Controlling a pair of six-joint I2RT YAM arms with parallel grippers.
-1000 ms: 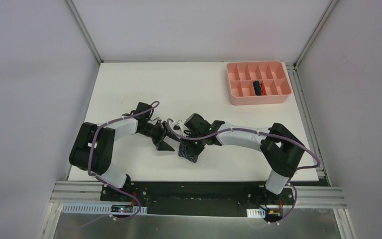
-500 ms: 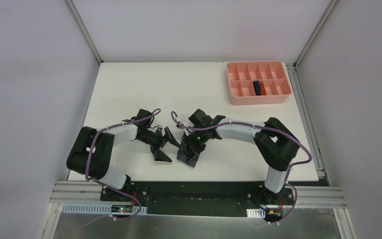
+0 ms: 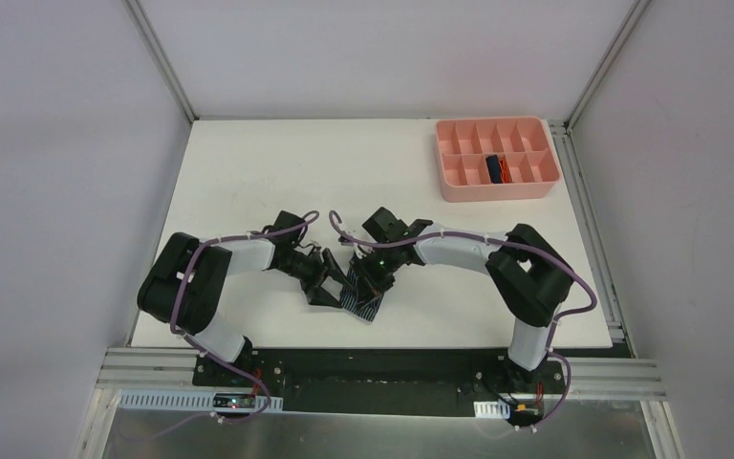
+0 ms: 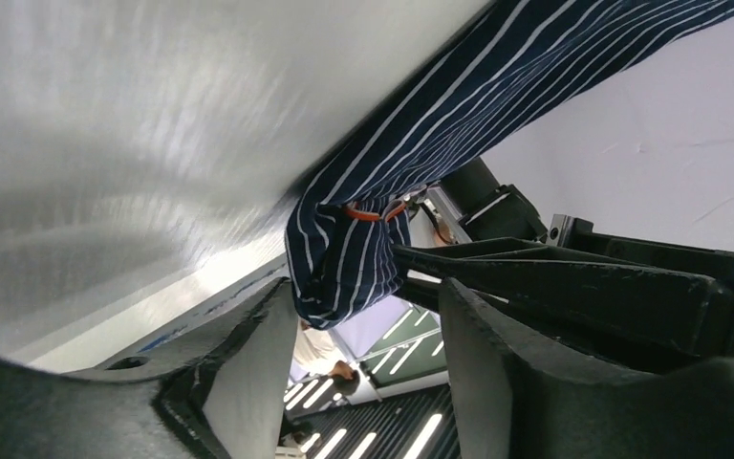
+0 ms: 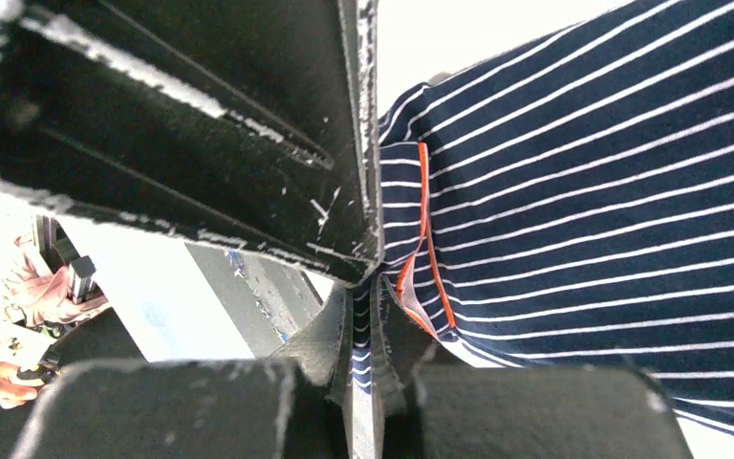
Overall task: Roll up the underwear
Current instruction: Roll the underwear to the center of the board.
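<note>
A dark blue underwear with thin pale stripes (image 3: 365, 304) hangs near the table's front middle, its lower end on the table. My right gripper (image 3: 375, 279) is shut on its upper edge, and the right wrist view shows the striped cloth (image 5: 583, 191) pinched between the jaws (image 5: 367, 335) beside an orange seam. My left gripper (image 3: 330, 285) sits just left of it, open. In the left wrist view the hanging cloth (image 4: 497, 86) ends between the spread fingers (image 4: 363, 306), which stand apart from it. A second navy underwear with orange trim (image 3: 494, 169) lies rolled in the tray.
A pink compartment tray (image 3: 459, 191) stands at the back right of the white table. Both arms reach in toward the front middle, their grippers almost touching. The table's front edge and metal rail lie close below the cloth.
The left gripper has moved toward the table's front, beside the hanging cloth, and its jaws have narrowed from their widest. The right gripper has turned a little with the cloth still pinched.
</note>
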